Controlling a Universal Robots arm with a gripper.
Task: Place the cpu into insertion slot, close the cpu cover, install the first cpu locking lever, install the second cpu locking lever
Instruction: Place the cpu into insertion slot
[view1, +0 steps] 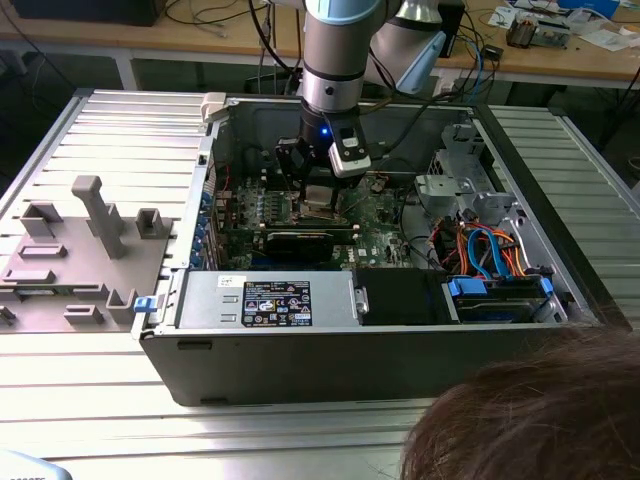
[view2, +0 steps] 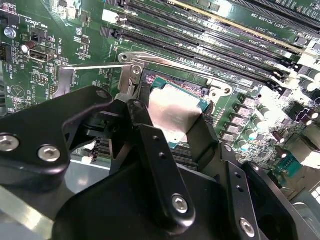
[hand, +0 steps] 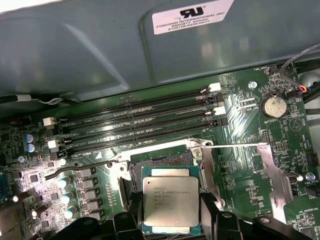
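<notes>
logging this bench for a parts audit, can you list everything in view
computer case: one, grey, open, on the slatted metal table
motherboard: one, green, inside the case
memory slots: several, black, beside the socket
cpu: one, silvery, over the socket
power supply: one, silvery, along the case's near side
cables: a bundle, orange and blue, exterior view's right
fixture tray: one, grey, exterior view's left
person's hair: dark brown, near edge
robot arm: one, grey, above the case
gripper: one, black, closed on the cpu
</notes>
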